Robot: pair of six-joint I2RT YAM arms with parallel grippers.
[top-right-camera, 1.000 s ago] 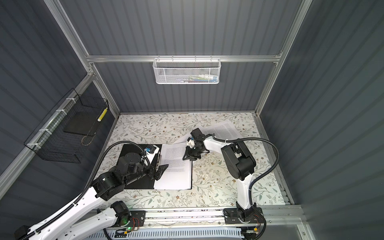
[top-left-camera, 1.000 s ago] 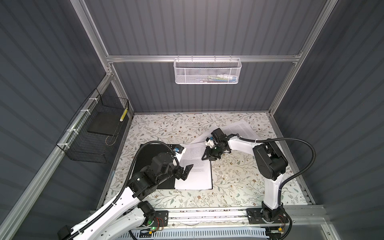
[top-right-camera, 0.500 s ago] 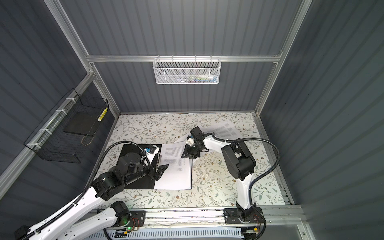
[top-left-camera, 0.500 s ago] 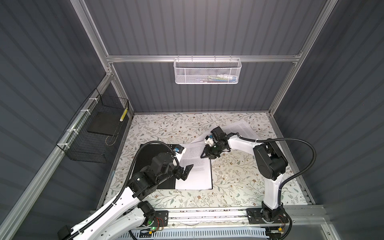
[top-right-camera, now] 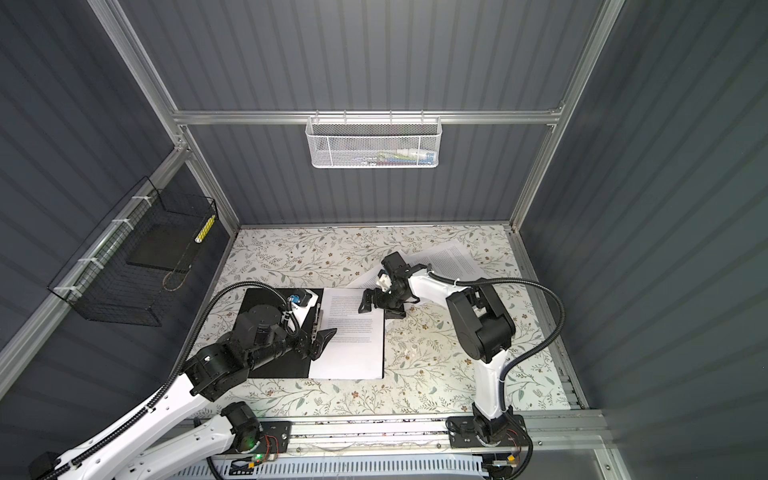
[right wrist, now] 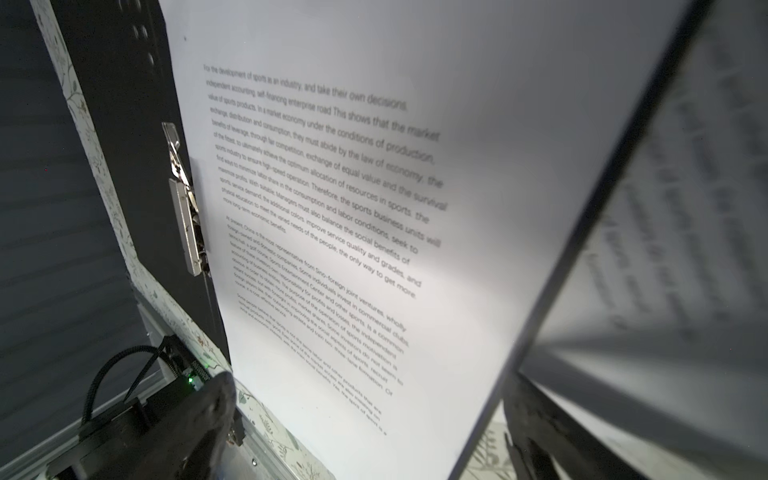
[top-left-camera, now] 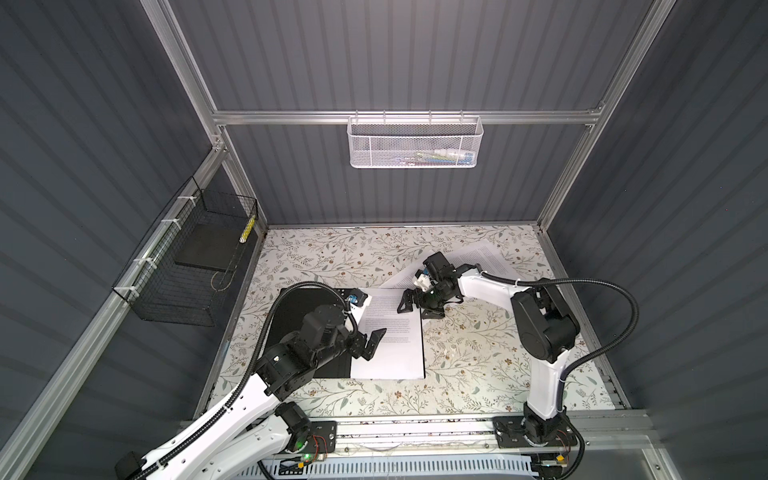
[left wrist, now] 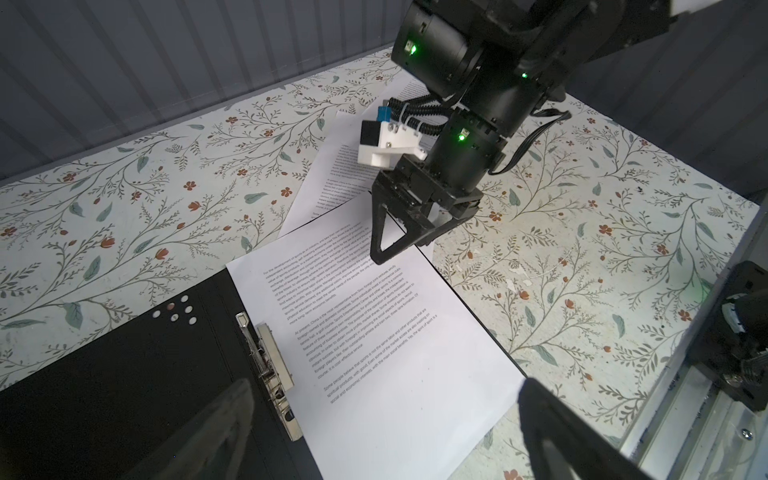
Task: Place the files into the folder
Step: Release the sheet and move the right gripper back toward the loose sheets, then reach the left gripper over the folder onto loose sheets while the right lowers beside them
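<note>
Right gripper (top-left-camera: 419, 306) spread wide, empty, hanging at the far right corner of the folder (left wrist: 124, 386), over the top edge of a sheet (top-left-camera: 395, 349) lying flat on its right half. Left gripper (top-left-camera: 371, 344) likewise wide, empty, above its clip (left wrist: 270, 361). More sheets (top-left-camera: 484, 257) beyond the folder, far right, on the floral table (top-left-camera: 457, 374). Bare table right of and in front of the folder; grey walls (top-left-camera: 415, 62) all round.

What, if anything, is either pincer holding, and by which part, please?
Nothing is held. The left pincer and the right pincer both stand open over the top sheet, which lies flat in the open folder.
</note>
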